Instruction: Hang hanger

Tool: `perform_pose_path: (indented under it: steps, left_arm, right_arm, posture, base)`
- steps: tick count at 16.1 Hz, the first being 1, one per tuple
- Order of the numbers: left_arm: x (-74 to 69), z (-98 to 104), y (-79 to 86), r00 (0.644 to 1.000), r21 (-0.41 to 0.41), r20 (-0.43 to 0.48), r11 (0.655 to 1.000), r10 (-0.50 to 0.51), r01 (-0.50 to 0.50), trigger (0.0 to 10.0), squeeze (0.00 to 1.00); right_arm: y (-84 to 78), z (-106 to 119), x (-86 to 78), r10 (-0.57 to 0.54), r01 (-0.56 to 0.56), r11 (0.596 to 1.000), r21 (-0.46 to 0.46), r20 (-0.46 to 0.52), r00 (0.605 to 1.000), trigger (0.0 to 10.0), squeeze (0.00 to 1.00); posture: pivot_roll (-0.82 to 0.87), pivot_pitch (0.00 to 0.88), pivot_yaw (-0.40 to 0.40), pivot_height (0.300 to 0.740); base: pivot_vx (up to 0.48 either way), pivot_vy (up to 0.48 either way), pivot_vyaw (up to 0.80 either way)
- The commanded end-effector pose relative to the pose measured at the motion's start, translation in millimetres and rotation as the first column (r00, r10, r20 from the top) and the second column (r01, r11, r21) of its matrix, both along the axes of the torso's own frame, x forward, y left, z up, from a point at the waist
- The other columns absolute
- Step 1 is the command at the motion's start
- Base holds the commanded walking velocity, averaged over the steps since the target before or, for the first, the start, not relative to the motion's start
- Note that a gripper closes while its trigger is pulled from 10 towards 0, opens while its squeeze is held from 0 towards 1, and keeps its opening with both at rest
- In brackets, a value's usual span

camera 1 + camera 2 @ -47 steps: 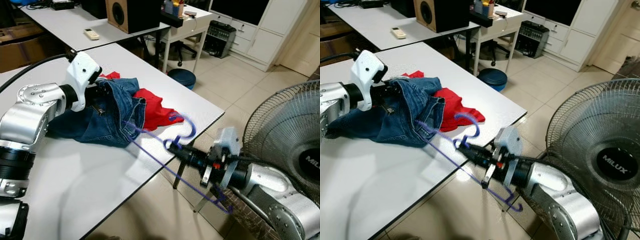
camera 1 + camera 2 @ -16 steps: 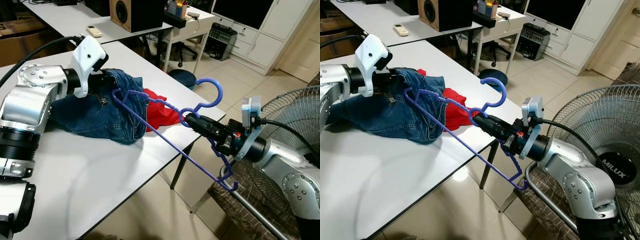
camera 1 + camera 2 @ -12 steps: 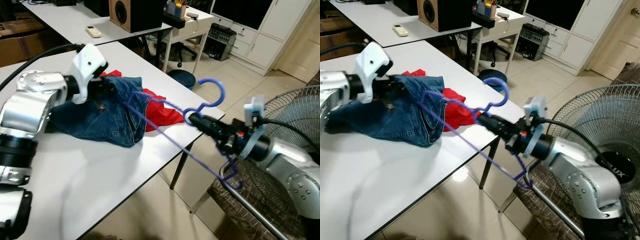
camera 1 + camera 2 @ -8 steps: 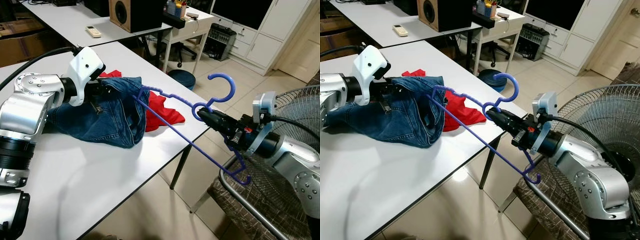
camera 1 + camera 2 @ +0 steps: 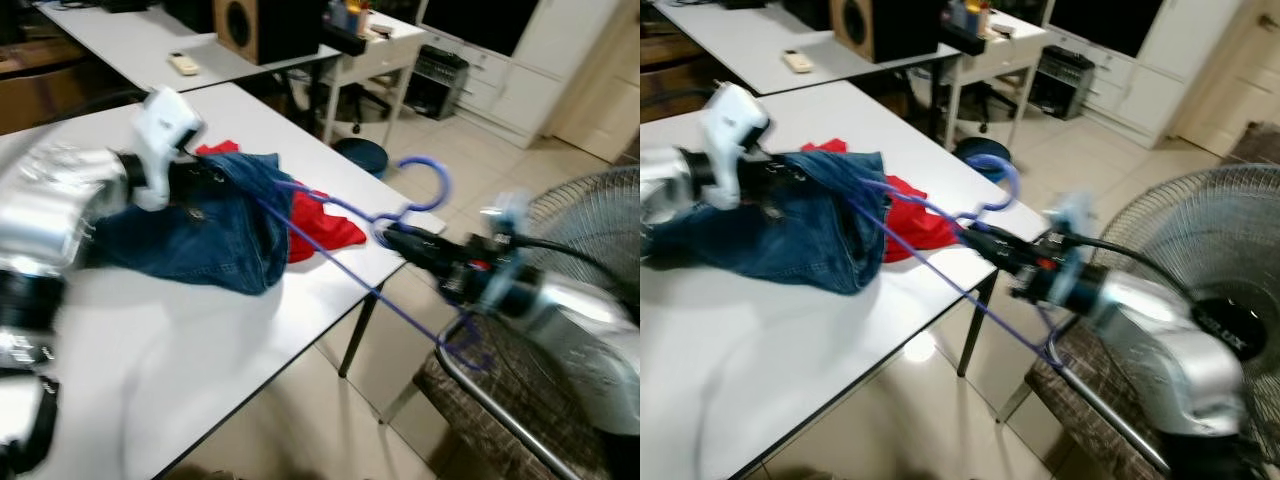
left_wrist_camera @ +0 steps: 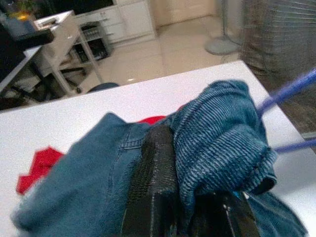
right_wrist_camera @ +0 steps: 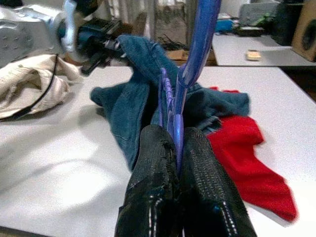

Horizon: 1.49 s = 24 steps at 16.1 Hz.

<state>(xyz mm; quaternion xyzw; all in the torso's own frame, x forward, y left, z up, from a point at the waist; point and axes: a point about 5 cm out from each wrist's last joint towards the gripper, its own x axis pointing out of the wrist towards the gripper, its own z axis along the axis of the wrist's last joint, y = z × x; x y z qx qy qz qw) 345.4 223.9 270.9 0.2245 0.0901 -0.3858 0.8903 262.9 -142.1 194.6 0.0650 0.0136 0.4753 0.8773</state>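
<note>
White tabletop (image 5: 200,340) spreads in front of me, and on it lies a heap of blue jeans (image 5: 215,225) with a red garment (image 5: 325,225) just beside them toward the table's corner. Off that corner, on my right, a big floor fan (image 5: 1210,260) stands on the tiled floor. My left gripper (image 6: 165,163) is clamped on a fold of the jeans' waist, its fingers buried in the denim. My right gripper (image 7: 177,148) is pressed shut on the neck of the purple hanger (image 5: 360,225), held out past the table's corner. From my fingers the hook curls upward, one shoulder of the hanger reaches across the table to the jeans' opening beside my left gripper, and the other end hangs down beyond the table edge.
</note>
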Motion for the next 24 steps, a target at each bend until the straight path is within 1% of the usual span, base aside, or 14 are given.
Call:
perform_pose_path:
  steps: [1, 2, 4, 8, 9, 10, 11, 13, 14, 16, 19, 20, 22, 24]
  left_arm:
    - [2.8, 42.7, 10.5, 0.993, 0.075, 0.111, 0.997, -0.043, 0.035, 0.0, 0.00]
    - [6.7, 71.2, 18.2, 0.985, 0.133, 0.164, 0.991, -0.046, 0.025, 0.0, 0.00]
    - [7.9, 101.2, 17.5, 0.972, 0.198, 0.221, 0.980, -0.075, 0.030, 0.0, 0.00]
    - [8.0, 134.7, 4.6, 0.954, 0.204, 0.269, 0.976, -0.134, 0.079, 0.0, 0.00]
    - [11.1, 118.7, -10.0, 0.953, 0.176, 0.200, 0.966, -0.226, 0.192, 0.0, 0.00]
    - [13.1, 100.2, -17.3, 0.953, 0.161, 0.148, 0.957, -0.264, 0.240, 0.0, 0.00]
    - [14.5, 65.5, -28.5, 0.953, 0.117, 0.071, 0.951, -0.295, 0.286, 0.0, 0.00]
    - [13.1, 16.2, -41.6, 0.964, 0.016, -0.003, 0.964, -0.267, 0.267, 0.0, 0.00]
    - [11.2, -11.6, -46.4, 0.976, -0.042, -0.023, 0.976, -0.215, 0.214, 0.0, 0.00]
    - [6.0, -33.4, -49.7, 0.988, -0.105, -0.026, 0.983, -0.151, 0.148, 0.0, 0.00]
    - [-5.4, -30.3, -54.5, 0.994, -0.288, 0.029, 0.951, -0.105, 0.109, 0.0, 0.00]
    - [-14.6, -24.7, -56.9, 0.993, -0.410, 0.018, 0.904, -0.119, 0.116, 0.0, 0.00]
    - [-24.8, -21.2, -60.7, 0.987, -0.472, 0.002, 0.870, -0.159, 0.141, 0.0, 0.00]
    - [-32.0, -17.9, -62.4, 0.983, -0.483, -0.008, 0.862, -0.184, 0.157, 0.0, 0.00]
  right_arm:
    - [12.7, 6.6, 12.1, -0.001, 0.001, 1.000, 0.003, 0.050, 0.999, 10.0, 0.00]
    - [27.5, 13.7, 23.8, -0.004, 0.002, 1.000, 0.026, 0.088, 0.996, 10.0, 0.00]
    - [39.9, 25.8, 36.7, -0.042, 0.032, 0.997, 0.075, 0.145, 0.988, 10.0, 0.00]
    - [46.5, 48.4, 46.5, -0.104, 0.062, 0.978, 0.199, 0.206, 0.973, 10.0, 0.00]
    - [43.1, 39.9, 49.6, -0.161, 0.125, 0.972, 0.201, 0.176, 0.971, 10.0, 0.00]
    - [40.4, 29.0, 50.7, -0.196, 0.171, 0.971, 0.169, 0.143, 0.970, 10.0, 0.00]
    - [34.0, 9.4, 50.2, -0.255, 0.246, 0.964, 0.106, 0.081, 0.964, 10.0, 0.00]
    - [20.0, -16.2, 41.1, -0.315, 0.315, 0.949, 0.027, 0.011, 0.949, 10.0, 0.00]
    - [11.9, -28.2, 33.9, -0.325, 0.325, 0.946, -0.010, -0.022, 0.945, 10.0, 0.00]
    - [5.6, -39.8, 28.6, -0.325, 0.322, 0.945, -0.056, -0.054, 0.944, 10.0, 0.00]
    - [2.5, -47.9, 25.1, -0.306, 0.298, 0.950, -0.095, -0.085, 0.948, 10.0, 0.00]
    - [9.1, -52.6, 15.6, -0.195, 0.184, 0.978, -0.096, -0.133, 0.972, 10.0, 0.00]
    - [18.8, -60.3, 7.5, -0.084, 0.064, 0.990, -0.123, -0.170, 0.982, 10.0, 0.00]
    - [24.6, -57.8, 13.5, -0.091, 0.076, 0.992, -0.100, -0.151, 0.984, 10.0, 0.00]
  posture:
    - [-0.08, 0.000, -0.051, 0.740]
    - [-0.06, 0.000, -0.040, 0.740]
    - [-0.03, 0.000, -0.016, 0.740]
    - [-0.02, 0.000, 0.039, 0.740]
    - [-0.02, 0.000, 0.029, 0.740]
    - [-0.02, 0.000, 0.029, 0.740]
    - [-0.03, 0.000, 0.015, 0.740]
    - [-0.06, 0.000, 0.000, 0.740]
    - [-0.10, 0.000, -0.011, 0.740]
    - [-0.12, 0.000, -0.015, 0.740]
    - [-0.14, 0.000, -0.034, 0.740]
    - [-0.14, 0.000, -0.047, 0.740]
    - [-0.13, 0.000, -0.061, 0.740]
    - [-0.13, 0.000, -0.061, 0.740]
  base:
    - [0.000, 0.000, 0.00]
    - [0.000, 0.000, 0.00]
    - [0.000, 0.000, 0.00]
    - [0.000, 0.000, 0.00]
    - [0.000, 0.000, 0.00]
    - [0.000, 0.000, 0.00]
    - [0.000, 0.000, 0.00]
    - [0.000, 0.000, 0.00]
    - [0.000, 0.000, 0.00]
    - [0.000, 0.000, 0.00]
    - [0.000, 0.000, 0.00]
    - [0.000, 0.000, 0.00]
    - [0.000, 0.000, 0.00]
    - [0.000, 0.000, 0.00]
